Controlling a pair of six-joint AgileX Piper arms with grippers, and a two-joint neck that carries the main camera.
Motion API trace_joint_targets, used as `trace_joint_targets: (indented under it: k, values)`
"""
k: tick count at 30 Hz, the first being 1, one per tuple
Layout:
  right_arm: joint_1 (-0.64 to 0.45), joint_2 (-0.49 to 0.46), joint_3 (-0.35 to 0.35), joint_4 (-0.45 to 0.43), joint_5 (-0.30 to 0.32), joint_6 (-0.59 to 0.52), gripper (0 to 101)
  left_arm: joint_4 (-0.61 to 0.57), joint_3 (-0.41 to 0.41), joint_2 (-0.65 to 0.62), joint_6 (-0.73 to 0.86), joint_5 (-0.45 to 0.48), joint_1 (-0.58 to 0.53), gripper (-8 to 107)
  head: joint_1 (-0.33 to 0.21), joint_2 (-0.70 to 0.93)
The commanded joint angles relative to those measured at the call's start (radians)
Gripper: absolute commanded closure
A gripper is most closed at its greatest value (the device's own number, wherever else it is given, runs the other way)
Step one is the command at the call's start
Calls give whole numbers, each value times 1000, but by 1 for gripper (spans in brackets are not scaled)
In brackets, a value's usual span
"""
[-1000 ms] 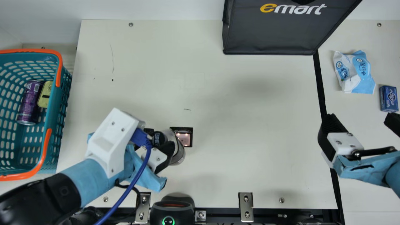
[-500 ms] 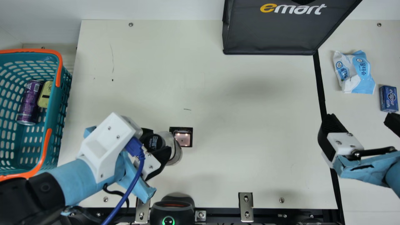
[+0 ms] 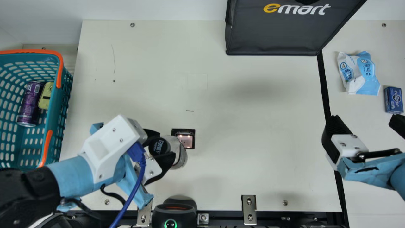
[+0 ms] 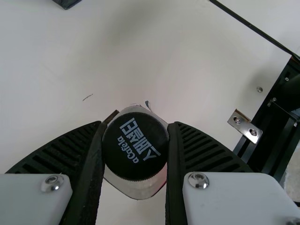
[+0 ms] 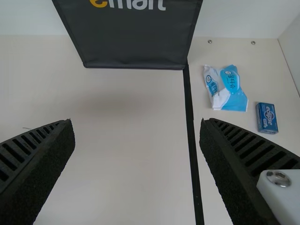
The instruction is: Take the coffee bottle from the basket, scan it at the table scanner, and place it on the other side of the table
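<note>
Black and ribbed, our left hand (image 3: 164, 144) grips the pale, black-capped coffee bottle (image 3: 180, 152) near its cap (image 4: 135, 146), just left of the square black-framed scanner (image 3: 186, 140); our wide-open right hand (image 3: 364, 119) is empty. So high a grip could let it swing, hiding its code.

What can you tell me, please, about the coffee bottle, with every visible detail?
The coffee bottle has a closed, round black cap with ridged edge and white lettering, above a pale, glossy body, apparently plastic. The left hand grips it from both sides. In the main view it looks tilted and slightly overlaps the lit table scanner. I cannot tell whether it touches the table.
</note>
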Motion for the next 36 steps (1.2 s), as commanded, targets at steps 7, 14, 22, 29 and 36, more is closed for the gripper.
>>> trace_joint_targets:
  k: [7, 14, 22, 29, 36]
  values:
    - [0, 0, 0, 0, 0, 0, 6, -62, -37, 81, 86, -46, 37, 107, -26, 2]
    - [0, 0, 0, 0, 0, 0, 6, -25, -99, 190, 25, -115, -13, 107, -26, 2]
    - [0, 0, 0, 0, 0, 0, 6, 51, -186, 323, -89, -182, -70, 107, -26, 2]
    - [0, 0, 0, 0, 0, 0, 6, 147, -246, 429, -221, -229, -119, 107, -26, 2]
    - [0, 0, 0, 0, 0, 0, 6, 259, -275, 520, -365, -267, -161, 107, -26, 2]
